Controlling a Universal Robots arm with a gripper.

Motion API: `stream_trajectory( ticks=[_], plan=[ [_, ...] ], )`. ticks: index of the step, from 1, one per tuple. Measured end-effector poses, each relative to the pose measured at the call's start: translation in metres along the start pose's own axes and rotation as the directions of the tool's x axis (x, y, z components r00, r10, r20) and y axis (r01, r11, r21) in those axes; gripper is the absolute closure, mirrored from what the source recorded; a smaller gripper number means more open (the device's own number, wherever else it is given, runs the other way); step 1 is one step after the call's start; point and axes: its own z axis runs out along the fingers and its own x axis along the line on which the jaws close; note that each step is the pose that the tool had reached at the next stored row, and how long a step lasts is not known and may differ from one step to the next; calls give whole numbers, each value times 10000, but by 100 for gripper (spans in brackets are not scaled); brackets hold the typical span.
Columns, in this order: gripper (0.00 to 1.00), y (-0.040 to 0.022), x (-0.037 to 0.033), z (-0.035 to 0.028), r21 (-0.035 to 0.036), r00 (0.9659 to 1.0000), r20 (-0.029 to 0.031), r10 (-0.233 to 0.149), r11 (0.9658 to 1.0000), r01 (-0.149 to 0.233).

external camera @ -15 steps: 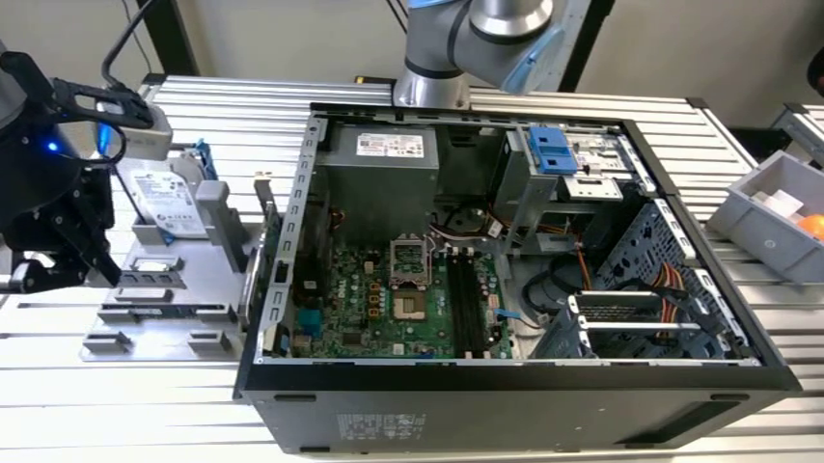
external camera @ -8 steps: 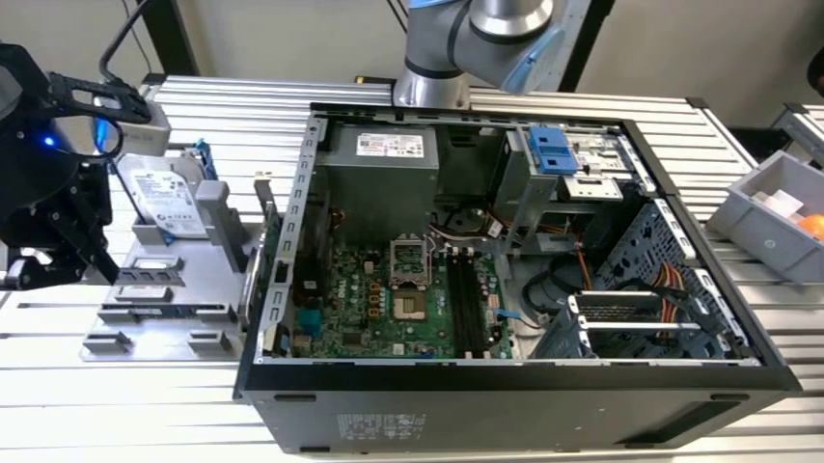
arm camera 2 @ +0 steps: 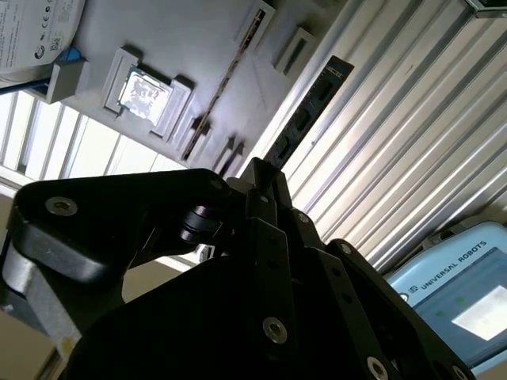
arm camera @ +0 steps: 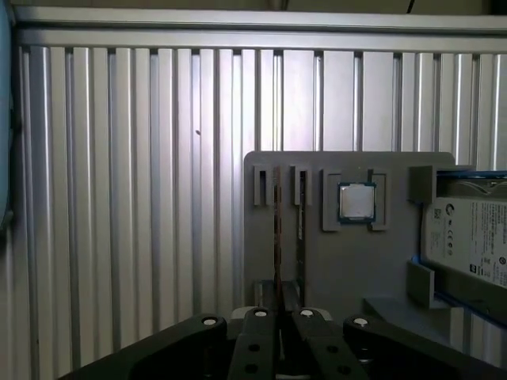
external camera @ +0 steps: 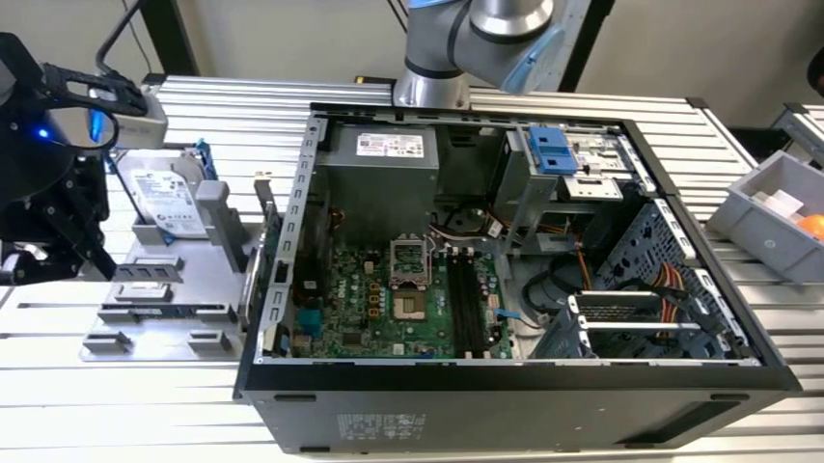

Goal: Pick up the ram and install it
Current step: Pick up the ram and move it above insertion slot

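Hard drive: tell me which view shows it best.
The exterior view: the hard drive shows its label face nearly whole. The first wrist view has the drive cut off at the picture's edge, and the second wrist view catches just a corner of the drive.

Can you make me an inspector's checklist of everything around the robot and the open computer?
Surface: ribbed metal table, carrying the open computer case and a grey parts tray.
Job's things: the ram is clamped in the gripper, apart from the tray; the black memory slots on the motherboard look unfilled.
Clutter: hard drive and square processor chip on the tray; grey bin at the exterior view's right.
Grippers: gripper shut on the ram, at the exterior view's left, beside the tray.
Cables: coloured wires inside the case.
Surroundings: pale blue screen box beside the table.
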Motion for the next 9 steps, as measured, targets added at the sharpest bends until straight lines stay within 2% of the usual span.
stream_trajectory(
  ticks=[9],
  plan=[
    [100,4,-4,-71,5,10000,-2,0,10000,0]
  ],
)
